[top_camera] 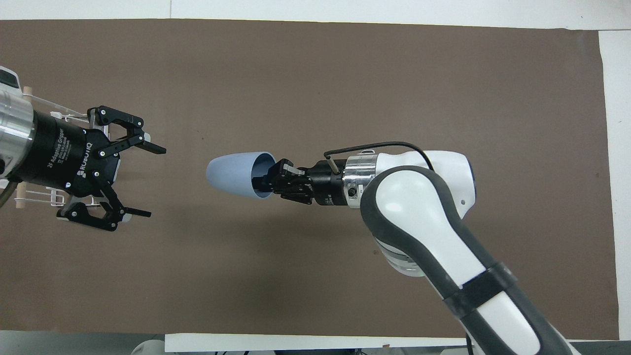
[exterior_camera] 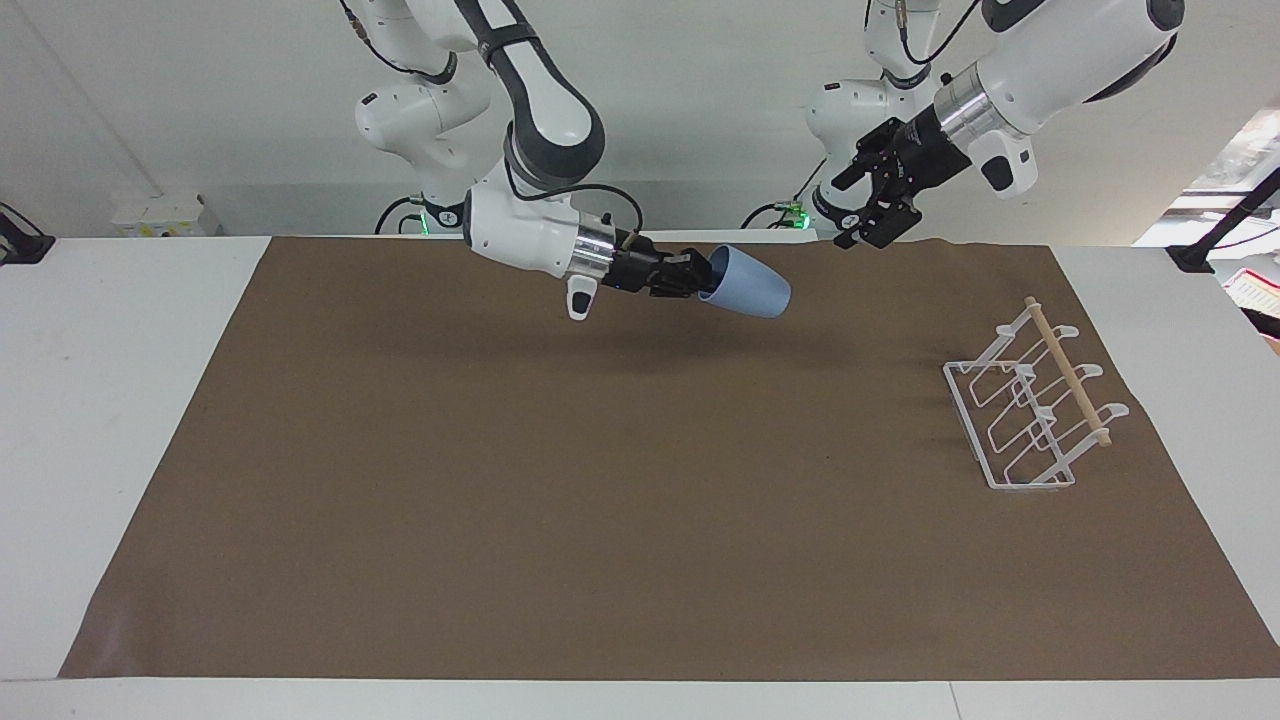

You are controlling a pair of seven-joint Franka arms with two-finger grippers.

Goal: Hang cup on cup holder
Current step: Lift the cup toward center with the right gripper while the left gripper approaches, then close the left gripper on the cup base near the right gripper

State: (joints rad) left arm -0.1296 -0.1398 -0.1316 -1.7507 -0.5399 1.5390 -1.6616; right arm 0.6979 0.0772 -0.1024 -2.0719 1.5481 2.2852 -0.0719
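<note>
The cup [exterior_camera: 746, 287] is held up in the air over the brown mat [exterior_camera: 600, 500] that covers the tabletop [exterior_camera: 100, 400], about midway between the two arms' ends, lying nearly on its side with the closed base pointed toward the left arm's end. It is gripped at the rim by the right hand [exterior_camera: 697, 276], which is clenched on the wall with one finger inside the mouth. The left hand [top_camera: 143, 180] is raised over the mat just beside the cup holder [exterior_camera: 1030, 410], its fingers spread wide and nothing between them. The cup holder stands on the mat at the left arm's end, well apart from the cup. The cup is judged to be light and stiff, of matte plastic that should not slip readily, and unlikely to break if dropped; a rim pinch serves for carrying, but the tapered outer wall near the base is probably the better place for a second hold, so that the open mouth is left free for a prong. On the left hand's black body the word "ROBOTIQ" can be read in the overhead view, with "2F Adaptive Gripper" beside it.
</note>
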